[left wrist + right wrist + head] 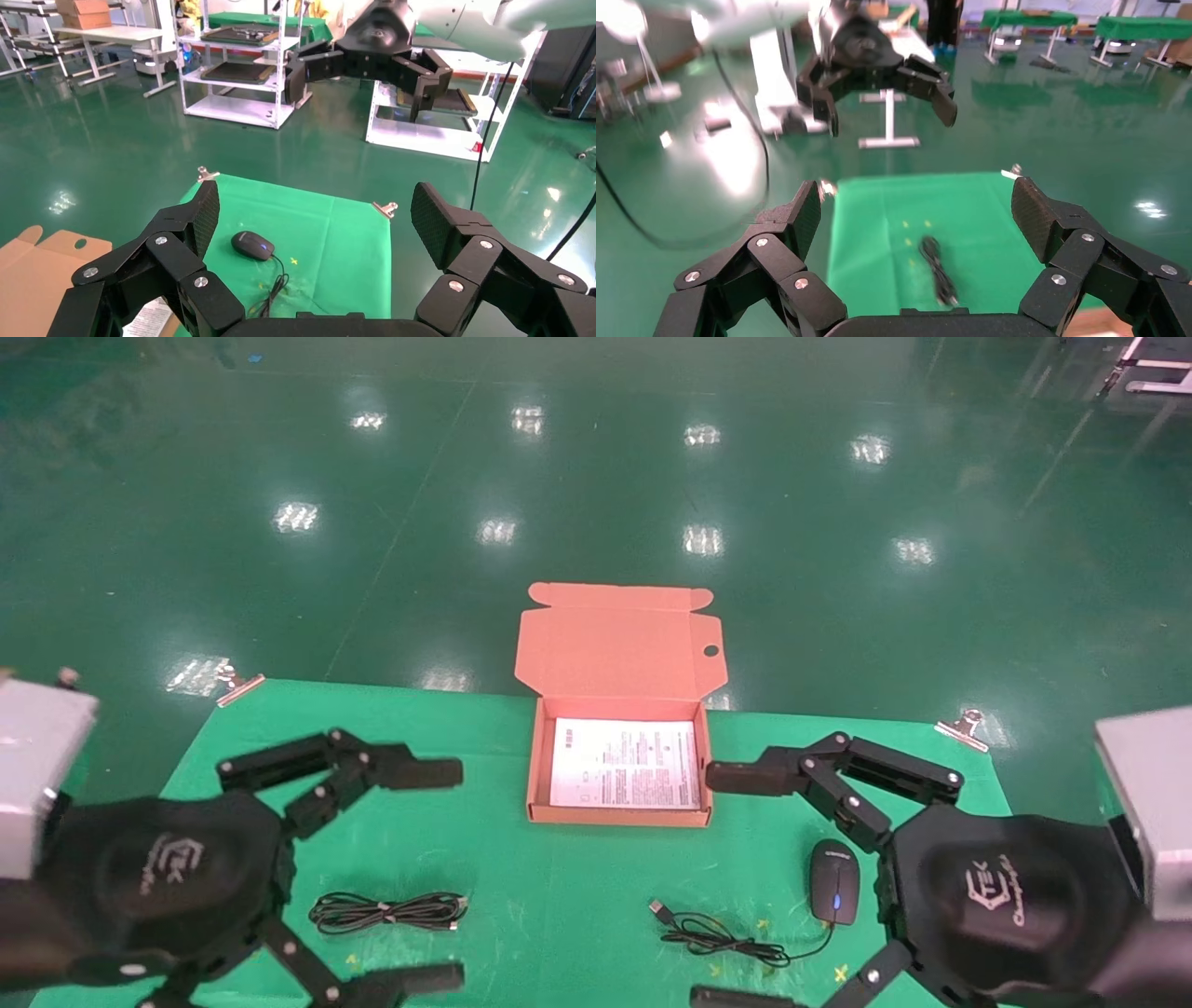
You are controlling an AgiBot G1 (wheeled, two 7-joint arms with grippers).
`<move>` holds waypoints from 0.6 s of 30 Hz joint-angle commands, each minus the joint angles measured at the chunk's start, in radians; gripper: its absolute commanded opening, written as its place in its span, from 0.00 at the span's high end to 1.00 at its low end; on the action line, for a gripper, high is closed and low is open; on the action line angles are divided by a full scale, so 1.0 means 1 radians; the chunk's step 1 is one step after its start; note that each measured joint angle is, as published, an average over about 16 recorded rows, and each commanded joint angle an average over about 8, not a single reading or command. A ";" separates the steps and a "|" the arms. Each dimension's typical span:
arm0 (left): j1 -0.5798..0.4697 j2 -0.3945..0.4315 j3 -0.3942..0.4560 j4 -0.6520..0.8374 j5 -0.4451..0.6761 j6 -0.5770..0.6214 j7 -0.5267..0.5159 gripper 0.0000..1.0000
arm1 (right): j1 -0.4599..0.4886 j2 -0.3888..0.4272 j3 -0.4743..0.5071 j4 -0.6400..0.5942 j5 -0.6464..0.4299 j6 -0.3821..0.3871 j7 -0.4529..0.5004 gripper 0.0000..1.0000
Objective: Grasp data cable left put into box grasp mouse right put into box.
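The box (pixel 619 817) lies open at the middle of the green mat, a white printed sheet (pixel 626 764) inside and its lid (pixel 615 645) folded back. The data cable (pixel 389 911) (pixel 938 279) is a narrow black bundle on the mat, left of the middle. The mouse (pixel 833 894) (pixel 252 245) sits to the right, its cord (pixel 722 933) trailing leftward. My left gripper (pixel 461 875) (pixel 316 217) hovers open above the cable's side of the mat. My right gripper (pixel 700 887) (pixel 916 210) hovers open beside the mouse. Neither holds anything.
The green mat (pixel 521 887) is held by metal clips (pixel 240 686) (pixel 964 724) at its far corners. Beyond it is a shiny green floor. Shelving racks (pixel 232 63) stand far off in the left wrist view.
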 commanded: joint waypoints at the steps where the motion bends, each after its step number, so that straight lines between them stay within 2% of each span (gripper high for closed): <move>1: 0.000 0.002 0.004 -0.003 0.005 0.001 0.001 0.00 | 0.000 0.003 0.001 0.002 -0.002 -0.004 -0.006 0.00; 8: -0.127 0.027 0.110 0.025 0.200 0.036 -0.088 0.00 | 0.098 0.001 -0.048 0.035 -0.213 -0.014 -0.121 0.00; 18: -0.399 0.131 0.379 0.035 0.633 0.076 -0.148 0.00 | 0.285 -0.076 -0.201 0.056 -0.617 -0.027 -0.356 0.00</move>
